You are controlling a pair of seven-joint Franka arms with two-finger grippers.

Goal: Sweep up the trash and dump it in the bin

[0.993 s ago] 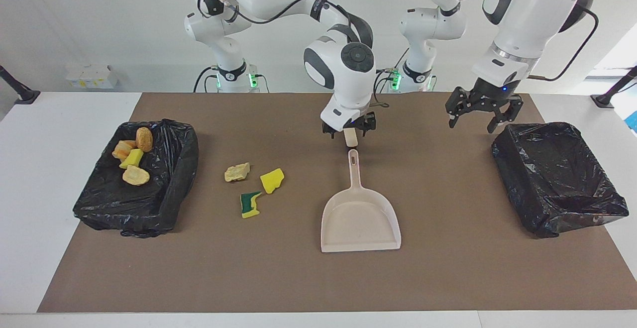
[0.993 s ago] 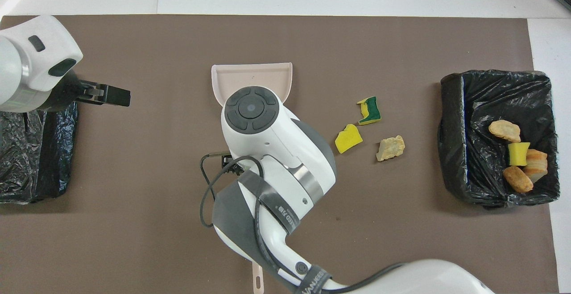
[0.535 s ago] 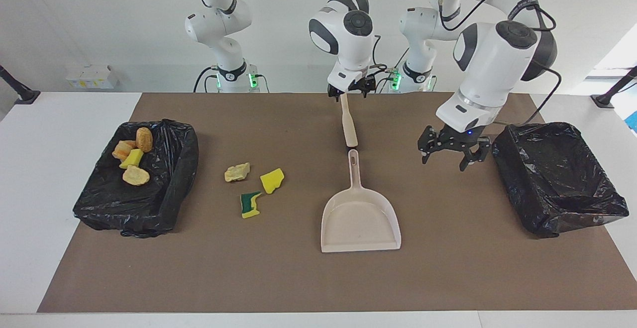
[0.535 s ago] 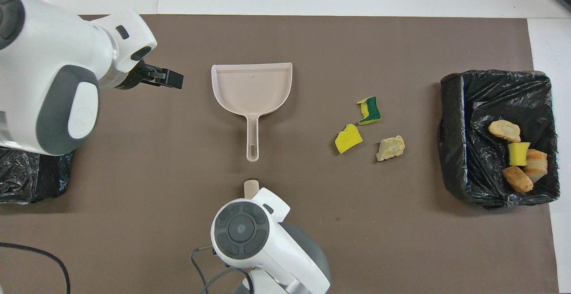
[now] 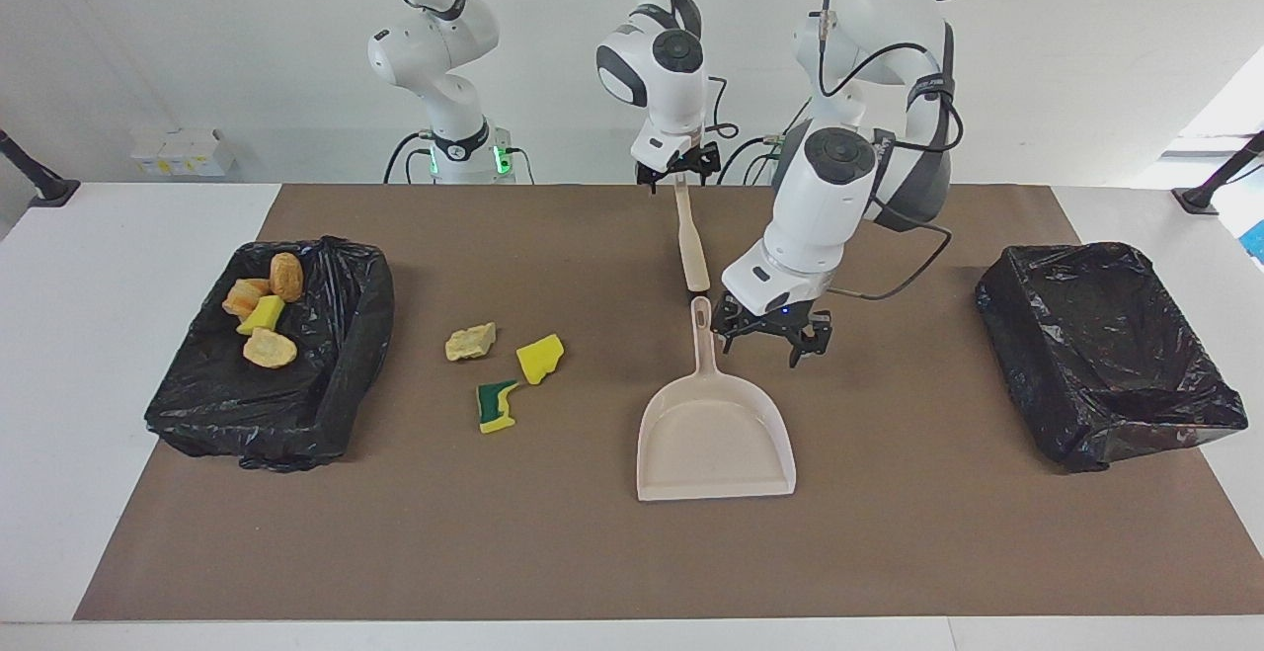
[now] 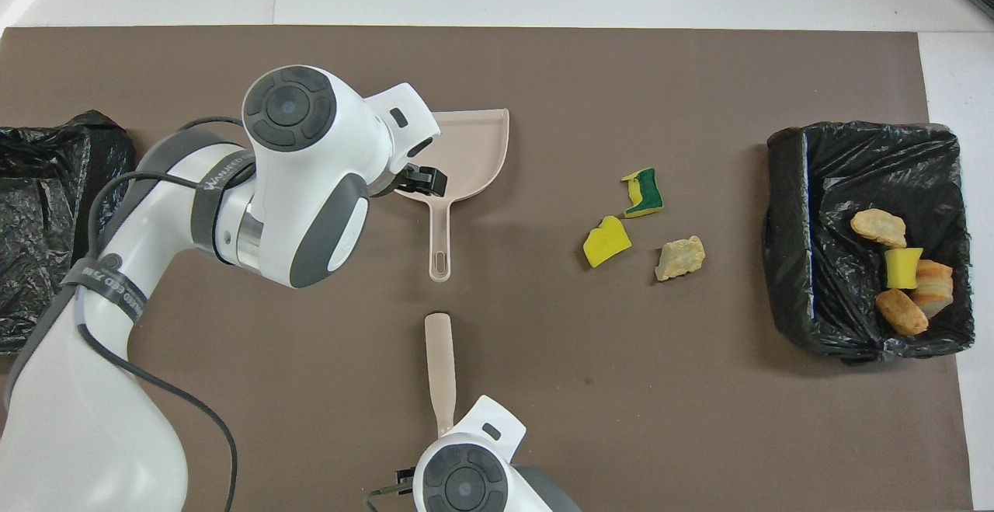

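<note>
Where the facing camera looks across the white bench (image 5: 99, 335), the left claw (image 5: 773, 335) hangs low over the brown mat (image 5: 592, 552), just beside the handle of the flat beige plastic dustpan (image 5: 716, 439). Its fingers are spread wide and hold nothing. The right claw (image 5: 674, 173) sits at the robots' edge of the mat, at the nearer end of a slim beige stick-like handle (image 5: 690, 241). Its fingers are open and do not clamp that stick. The stick's other end lies close to the tip of the dustpan's handle.

Three pieces of trash lie loose on the mat, between the dustpan and the black-bag-lined bin (image 5: 296, 404) at the right arm's end: a tan bread-like chunk (image 5: 470, 342), a yellow sponge piece (image 5: 540, 358) and a green-and-yellow sponge piece (image 5: 496, 406). Four more scraps (image 5: 265, 315), brown, orange-striped, yellow and tan, rest inside that bin. A second black-lined bin (image 5: 1106, 355) stands at the left arm's end. A plain white wall backs the bench.

From overhead, the left arm's white wrist covers one corner of the dustpan's tray, and only a dark tip of its claw shows beside the handle. The stick lies apart from the dustpan's handle, in line with it. The right claw is hidden beneath its own wrist. The second bin is cut off by the frame edge and partly masked by the left arm.
</note>
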